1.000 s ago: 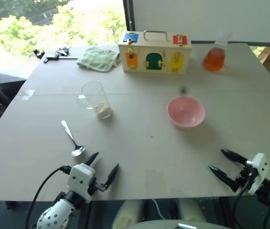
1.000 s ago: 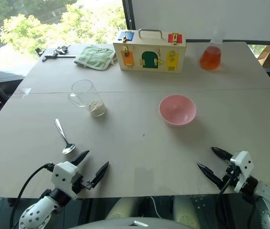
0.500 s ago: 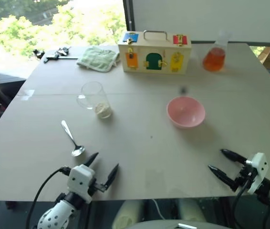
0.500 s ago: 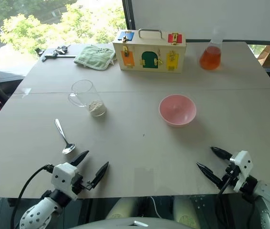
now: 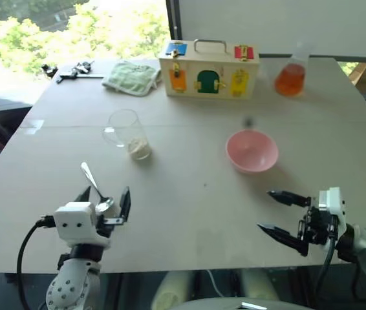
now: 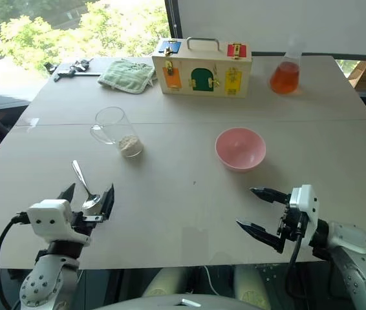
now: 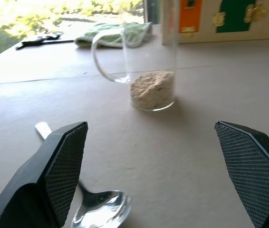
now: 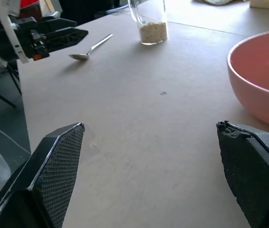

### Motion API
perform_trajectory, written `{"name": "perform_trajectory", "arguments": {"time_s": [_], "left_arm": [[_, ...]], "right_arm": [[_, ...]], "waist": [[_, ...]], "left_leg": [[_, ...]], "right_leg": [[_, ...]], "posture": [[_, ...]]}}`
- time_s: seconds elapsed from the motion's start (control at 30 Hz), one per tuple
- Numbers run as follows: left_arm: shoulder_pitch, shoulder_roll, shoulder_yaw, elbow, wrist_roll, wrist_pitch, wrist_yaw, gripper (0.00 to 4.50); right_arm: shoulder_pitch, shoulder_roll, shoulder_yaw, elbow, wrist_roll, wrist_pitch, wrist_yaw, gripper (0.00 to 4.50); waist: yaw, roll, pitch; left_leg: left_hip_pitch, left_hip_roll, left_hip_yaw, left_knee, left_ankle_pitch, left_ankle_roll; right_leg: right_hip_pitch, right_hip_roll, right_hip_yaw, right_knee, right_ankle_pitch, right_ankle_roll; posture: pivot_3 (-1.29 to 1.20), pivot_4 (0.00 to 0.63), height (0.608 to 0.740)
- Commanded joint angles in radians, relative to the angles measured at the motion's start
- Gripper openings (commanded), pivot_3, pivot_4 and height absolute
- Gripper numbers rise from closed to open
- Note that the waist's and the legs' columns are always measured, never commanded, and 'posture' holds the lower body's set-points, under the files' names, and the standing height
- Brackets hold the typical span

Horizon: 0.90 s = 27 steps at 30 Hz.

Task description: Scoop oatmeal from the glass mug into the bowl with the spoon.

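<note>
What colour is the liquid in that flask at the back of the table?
Orange. The flask stands beside the wooden latch box; the right eye view shows it best.

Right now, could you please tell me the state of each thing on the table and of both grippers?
glass mug: upright, oatmeal at its bottom
spoon: lying flat on the table, unheld
bowl: upright, empty
flask: upright, holds orange liquid
latch box: closed
cloth: lying crumpled
left gripper: open, just above the spoon
right gripper: open, empty
</note>
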Motion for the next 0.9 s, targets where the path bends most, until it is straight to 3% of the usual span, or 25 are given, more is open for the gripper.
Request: {"name": "perform_trajectory", "arguments": {"time_s": [0.03,0.2,0.37,0.73,0.9], "left_arm": [[-0.052,0.008,0.072,-0.064,-0.031,0.199,0.085,4.46],[-0.209,0.052,0.165,-0.044,-0.099,0.48,0.141,4.46],[-0.335,0.124,0.151,0.031,-0.084,0.651,0.143,4.46],[-0.467,0.136,0.087,0.099,-0.038,0.809,0.158,4.46],[-0.496,0.126,0.077,0.114,-0.035,0.852,0.145,4.46]], "right_arm": [[-0.036,-0.025,0.029,-0.053,0.028,0.052,0.0,4.5],[-0.084,-0.045,0.052,-0.078,0.036,0.092,-0.007,4.5],[-0.109,-0.066,0.06,-0.115,0.048,0.149,-0.037,4.5],[-0.19,-0.063,0.059,-0.127,0.012,0.18,-0.136,4.5],[-0.182,-0.054,0.061,-0.123,-0.016,0.1,-0.097,4.5]], "waist": [[0.004,-0.001,0.0],[0.013,-0.003,0.001],[0.021,-0.003,0.001],[0.022,-0.004,0.001],[0.024,-0.004,0.001]], "left_leg": [[0.0,0.0,-0.001,0.0,0.0,0.0],[0.0,0.0,-0.004,0.001,0.002,-0.004],[0.0,-0.001,-0.003,0.001,0.003,-0.005],[0.0,-0.001,-0.004,0.001,0.003,-0.005],[0.0,-0.001,-0.004,0.001,0.003,-0.005]], "right_leg": [[0.0,0.0,-0.001,0.0,0.0,0.0],[0.0,0.0,-0.004,0.0,0.0,0.0],[0.0,0.0,-0.004,0.0,0.001,0.0],[0.0,0.0,-0.003,0.0,0.001,0.0],[0.0,0.0,-0.004,0.0,0.001,0.0]], "posture": [[0.0,0.15,0.74],[0.0,0.15,0.74],[0.0,0.15,0.74],[0.0,0.15,0.74],[0.0,0.15,0.74]]}}
